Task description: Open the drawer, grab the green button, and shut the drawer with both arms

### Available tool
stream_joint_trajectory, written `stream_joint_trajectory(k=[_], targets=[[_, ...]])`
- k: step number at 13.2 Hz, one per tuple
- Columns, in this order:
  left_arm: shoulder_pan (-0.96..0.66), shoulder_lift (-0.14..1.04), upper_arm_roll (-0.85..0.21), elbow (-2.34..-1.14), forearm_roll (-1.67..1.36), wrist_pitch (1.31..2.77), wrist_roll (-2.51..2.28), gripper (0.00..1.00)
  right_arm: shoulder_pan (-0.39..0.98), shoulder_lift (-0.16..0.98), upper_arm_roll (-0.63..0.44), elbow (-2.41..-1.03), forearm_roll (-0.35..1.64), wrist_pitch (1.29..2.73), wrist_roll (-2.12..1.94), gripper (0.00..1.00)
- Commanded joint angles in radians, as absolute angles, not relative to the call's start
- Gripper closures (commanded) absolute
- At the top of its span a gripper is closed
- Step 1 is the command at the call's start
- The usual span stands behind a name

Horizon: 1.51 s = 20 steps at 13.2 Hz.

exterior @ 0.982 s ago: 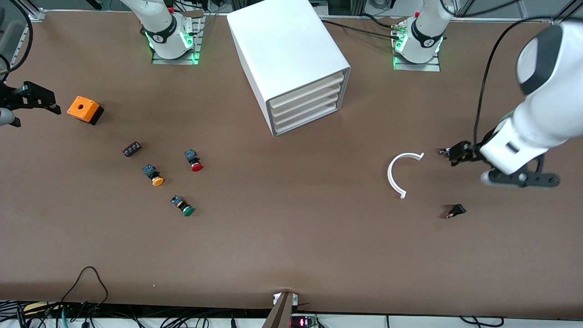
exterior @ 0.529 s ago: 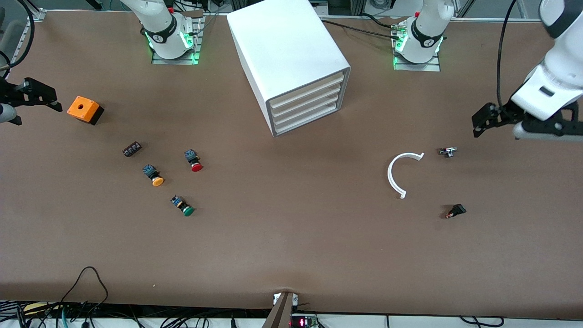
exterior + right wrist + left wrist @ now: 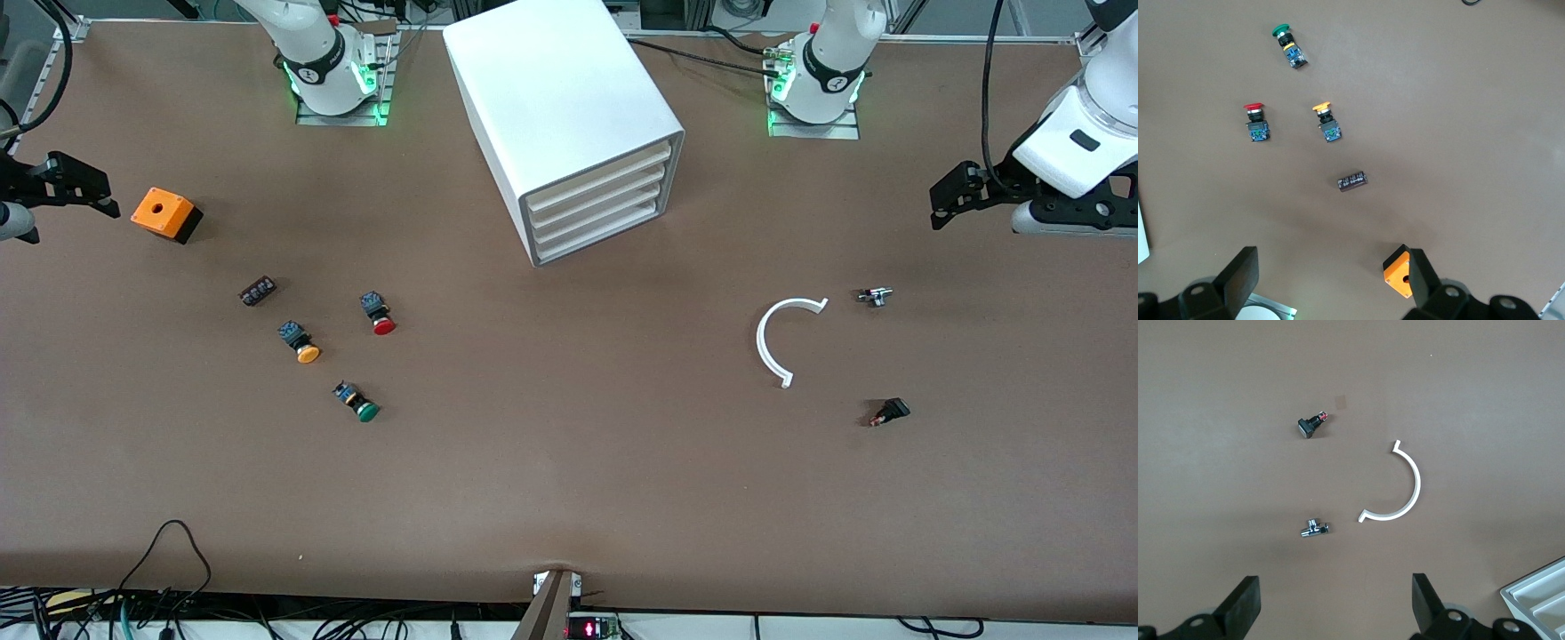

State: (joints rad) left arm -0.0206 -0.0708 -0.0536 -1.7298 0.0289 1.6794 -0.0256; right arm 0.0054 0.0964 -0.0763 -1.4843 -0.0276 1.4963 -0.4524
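Note:
The white cabinet (image 3: 569, 107) stands near the bases with its four drawers (image 3: 594, 206) all shut. The green-capped button (image 3: 357, 402) lies on the table toward the right arm's end, nearer the front camera than the other buttons; it also shows in the right wrist view (image 3: 1288, 45). My left gripper (image 3: 947, 197) is open and empty, up over the left arm's end of the table (image 3: 1336, 607). My right gripper (image 3: 84, 188) is open and empty beside the orange box (image 3: 165, 214), shown in its own view too (image 3: 1331, 283).
A red-capped button (image 3: 380, 314), an orange-capped button (image 3: 300, 343) and a small dark cylinder (image 3: 258, 291) lie near the green one. A white curved strip (image 3: 773, 342), a small metal part (image 3: 875, 296) and a small black switch (image 3: 890, 412) lie toward the left arm's end.
My left gripper has pulled up and away from the small metal part toward the table's end; the part stays on the table. The right arm has barely moved.

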Motion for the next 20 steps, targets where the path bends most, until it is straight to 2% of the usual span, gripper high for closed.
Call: stream_joint_trajectory(k=[1, 5, 8, 20], targets=[[-0.034, -0.032, -0.049, -1.683, 0.023, 1.651, -0.012, 0.00, 0.009, 0.090, -0.071, -1.477, -0.038, 1.488, -0.448, 0.00], [-0.029, -0.023, -0.048, -1.683, 0.023, 1.651, -0.002, 0.00, 0.008, 0.039, -0.069, -1.557, -0.032, 1.551, -0.448, 0.00], [-0.034, -0.021, -0.051, -1.681, 0.023, 1.649, 0.000, 0.00, 0.008, -0.058, -0.069, -1.698, -0.028, 1.650, -0.446, 0.00], [-0.034, -0.018, -0.054, -1.681, 0.021, 1.652, -0.003, 0.00, 0.009, -0.026, -0.071, -1.654, -0.021, 1.635, -0.379, 0.00]])
